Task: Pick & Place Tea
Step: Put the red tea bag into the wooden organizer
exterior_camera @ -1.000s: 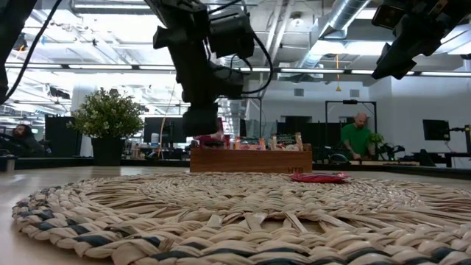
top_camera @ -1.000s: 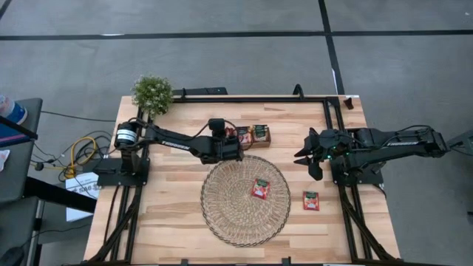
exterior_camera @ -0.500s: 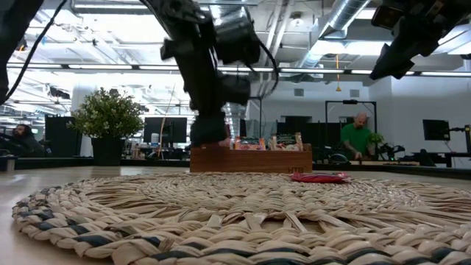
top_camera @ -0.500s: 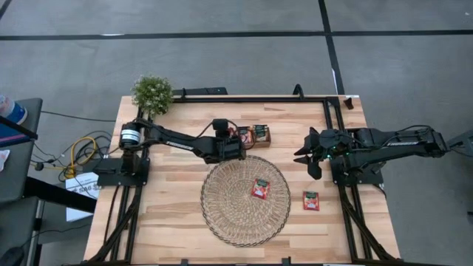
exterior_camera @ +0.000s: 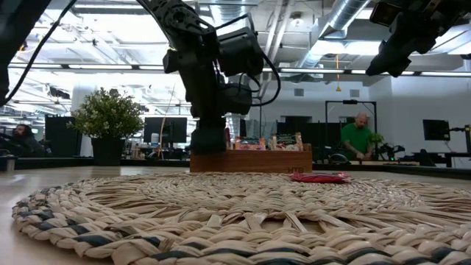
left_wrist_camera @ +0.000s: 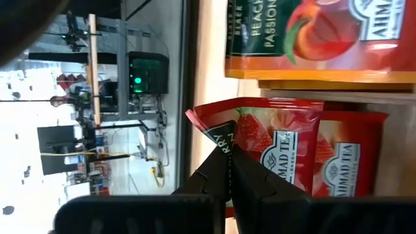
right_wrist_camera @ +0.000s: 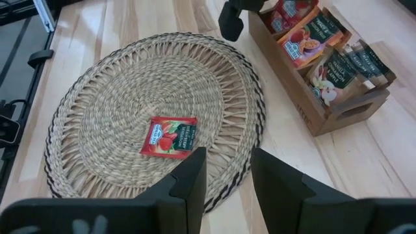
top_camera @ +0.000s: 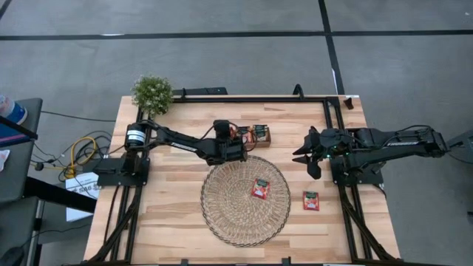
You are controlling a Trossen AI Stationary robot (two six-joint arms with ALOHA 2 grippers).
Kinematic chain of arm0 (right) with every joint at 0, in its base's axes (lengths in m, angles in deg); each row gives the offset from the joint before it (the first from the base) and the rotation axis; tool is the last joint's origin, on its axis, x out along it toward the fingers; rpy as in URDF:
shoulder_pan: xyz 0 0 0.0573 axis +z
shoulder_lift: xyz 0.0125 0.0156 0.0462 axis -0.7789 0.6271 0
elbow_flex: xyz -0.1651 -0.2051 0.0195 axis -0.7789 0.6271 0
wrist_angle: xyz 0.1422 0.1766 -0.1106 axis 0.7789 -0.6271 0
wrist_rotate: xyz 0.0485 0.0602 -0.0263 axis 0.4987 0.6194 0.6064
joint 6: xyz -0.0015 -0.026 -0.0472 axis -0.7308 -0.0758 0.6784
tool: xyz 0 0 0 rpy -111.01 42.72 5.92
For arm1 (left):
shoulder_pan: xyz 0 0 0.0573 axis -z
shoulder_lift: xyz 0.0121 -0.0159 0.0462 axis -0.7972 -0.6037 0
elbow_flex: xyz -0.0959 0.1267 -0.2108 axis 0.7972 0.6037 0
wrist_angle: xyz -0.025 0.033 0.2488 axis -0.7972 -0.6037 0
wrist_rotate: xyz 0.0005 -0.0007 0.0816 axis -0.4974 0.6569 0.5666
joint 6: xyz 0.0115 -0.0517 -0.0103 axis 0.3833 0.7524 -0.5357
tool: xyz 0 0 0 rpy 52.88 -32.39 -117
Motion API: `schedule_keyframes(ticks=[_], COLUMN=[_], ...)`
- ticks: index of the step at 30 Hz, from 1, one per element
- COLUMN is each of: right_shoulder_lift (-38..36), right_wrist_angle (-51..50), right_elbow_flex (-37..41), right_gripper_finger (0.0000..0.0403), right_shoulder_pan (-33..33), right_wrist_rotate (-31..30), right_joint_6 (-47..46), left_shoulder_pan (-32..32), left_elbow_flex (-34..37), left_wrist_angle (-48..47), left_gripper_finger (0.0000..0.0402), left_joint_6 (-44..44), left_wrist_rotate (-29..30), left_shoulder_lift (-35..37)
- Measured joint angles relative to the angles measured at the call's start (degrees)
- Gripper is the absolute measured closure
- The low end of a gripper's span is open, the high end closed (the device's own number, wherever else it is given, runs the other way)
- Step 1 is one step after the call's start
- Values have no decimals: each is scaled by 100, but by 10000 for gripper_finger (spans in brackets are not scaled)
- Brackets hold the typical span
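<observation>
Left hand (left_wrist_camera: 229, 170) pinches a red sachet (left_wrist_camera: 273, 146) in the wooden tray (top_camera: 260, 134). Right hand (top_camera: 304, 157) spread, empty, above the bench (top_camera: 177, 199).

Table (top_camera: 177, 185): pale wooden planks, dark metal frame along its edges
Woven mat (top_camera: 246, 200): round, lies flat near the middle of the table; its far rim comes close to the tray
Wooden tray (top_camera: 258, 135): brown, stands on the table just beyond the mat; sachets stand upright in its compartments
Loose sachet (top_camera: 311, 200): red, lies flat on the bare wood just beside the mat, on the right arm's side
Potted plant (top_camera: 152, 93): green, stands at the far corner on the left arm's side
Arm bases: one dark mount (top_camera: 122, 170) on the left edge; one (top_camera: 357, 174) on the right edge
</observation>
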Motion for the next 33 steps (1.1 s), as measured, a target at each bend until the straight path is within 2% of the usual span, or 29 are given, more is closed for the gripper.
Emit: schedule_keyframes(ticks=[23,27,33], right_shoulder_lift=[0,-2,-2], right_wrist_angle=[20,20,20], right_elbow_flex=[0,0,0], right_gripper_finger=[290,290,290], right_shoulder_pan=[0,0,0], right_wrist_rotate=[11,9,7], right_joint_6=[2,2,2], left_shoulder_pan=[2,2,4], left_elbow_flex=[0,0,0], left_wrist_angle=[9,9,7], left_gripper_finger=[400,375,304], left_joint_6=[334,353,328], left_wrist_rotate=[-181,-181,-181], left_shoulder_lift=[-48,-49,-50])
